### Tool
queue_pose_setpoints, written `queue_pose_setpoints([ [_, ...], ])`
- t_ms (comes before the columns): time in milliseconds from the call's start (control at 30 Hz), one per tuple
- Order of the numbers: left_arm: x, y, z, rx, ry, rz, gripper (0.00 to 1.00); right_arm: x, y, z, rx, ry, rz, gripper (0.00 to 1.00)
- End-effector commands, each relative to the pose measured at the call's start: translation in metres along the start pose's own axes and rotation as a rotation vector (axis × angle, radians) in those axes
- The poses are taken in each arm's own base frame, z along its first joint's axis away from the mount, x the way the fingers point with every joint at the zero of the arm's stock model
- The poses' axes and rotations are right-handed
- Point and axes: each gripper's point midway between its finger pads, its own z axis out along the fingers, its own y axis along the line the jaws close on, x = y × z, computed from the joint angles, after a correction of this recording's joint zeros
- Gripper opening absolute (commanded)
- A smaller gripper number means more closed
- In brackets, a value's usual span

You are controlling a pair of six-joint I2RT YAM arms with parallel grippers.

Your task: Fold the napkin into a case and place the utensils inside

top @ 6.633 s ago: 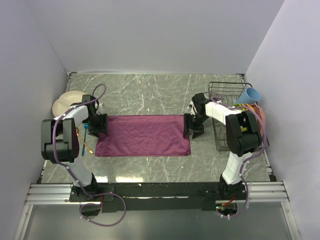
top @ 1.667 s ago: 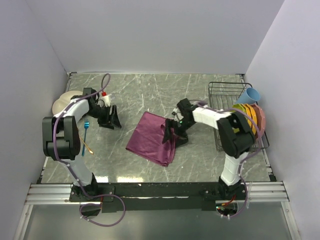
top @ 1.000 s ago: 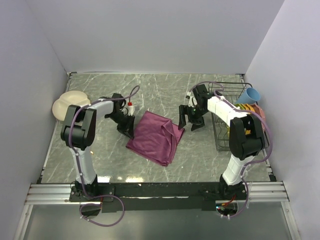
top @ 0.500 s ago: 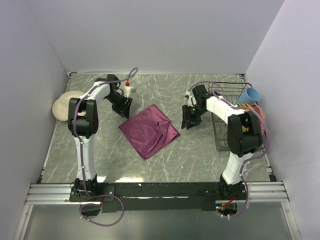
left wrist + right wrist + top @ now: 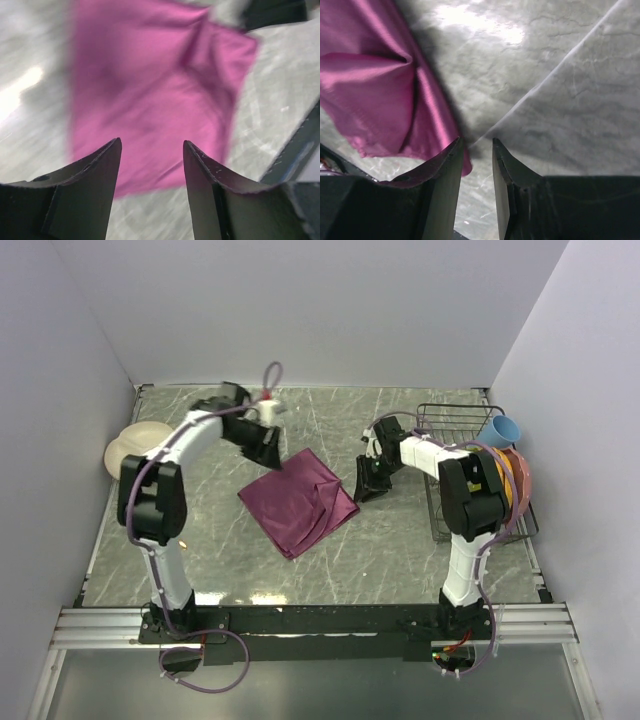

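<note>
Top external: left hand point(image 5: 272, 454) higher above the table than before.

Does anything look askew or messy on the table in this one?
Yes. The napkin lies turned diagonally, loosely doubled over, with a raised crease bunched toward its right corner. It is not a neat strip. The left gripper and the right gripper sit at its corners, the left open, the right mostly shut, both holding nothing.
</note>
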Motion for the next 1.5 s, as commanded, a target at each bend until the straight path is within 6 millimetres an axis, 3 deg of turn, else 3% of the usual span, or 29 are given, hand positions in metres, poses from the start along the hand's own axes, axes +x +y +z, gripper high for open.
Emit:
queue_pose_setpoints([
  [0,-0.01,-0.044,0.046,0.129,-0.024,-0.062,0.59,0.001,-0.007,0.01,0.029,0.001,-0.031,0.38],
  [200,-0.01,-0.066,0.086,0.182,-0.001,-0.127,0.59,0.02,-0.007,0.017,0.029,0.045,-0.049,0.37],
  [333,-0.012,-0.07,0.105,0.192,0.008,-0.135,0.61,0.029,-0.011,0.016,0.038,0.059,-0.049,0.37],
  [500,-0.012,-0.084,0.13,0.227,0.041,-0.115,0.59,0.025,-0.015,0.003,0.054,0.042,-0.068,0.37],
  [667,-0.021,-0.117,0.135,0.283,0.035,-0.027,0.53,0.012,-0.024,-0.013,0.06,0.013,-0.05,0.37],
  [833,-0.017,-0.144,0.133,0.299,0.063,0.046,0.52,-0.003,-0.024,-0.024,0.044,-0.006,-0.036,0.39],
  [967,-0.018,-0.148,0.114,0.268,0.053,0.1,0.56,-0.016,-0.026,-0.029,0.034,-0.015,-0.026,0.43],
  [1033,-0.015,-0.148,0.093,0.263,0.041,0.102,0.56,-0.024,-0.021,-0.032,0.017,-0.026,-0.032,0.46],
  [1133,-0.007,-0.127,0.054,0.254,-0.016,-0.005,0.56,-0.026,-0.014,-0.031,-0.02,-0.014,-0.029,0.52],
  [1167,-0.008,-0.104,0.036,0.227,-0.055,-0.075,0.56,-0.026,-0.012,-0.031,-0.031,-0.008,-0.021,0.55],
  [1233,0.011,-0.092,0.012,0.219,-0.085,-0.207,0.55,-0.027,-0.004,-0.031,-0.065,-0.006,-0.019,0.57],
  [1267,0.011,-0.068,-0.004,0.182,-0.14,-0.267,0.55,-0.027,-0.002,-0.029,-0.075,-0.003,-0.011,0.59],
  [1367,0.033,-0.043,-0.028,0.107,-0.2,-0.396,0.54,-0.023,0.01,-0.026,-0.109,0.006,-0.022,0.59],
  [1467,0.052,-0.025,-0.036,0.031,-0.219,-0.456,0.51,-0.014,0.02,-0.022,-0.14,0.033,-0.03,0.57],
])
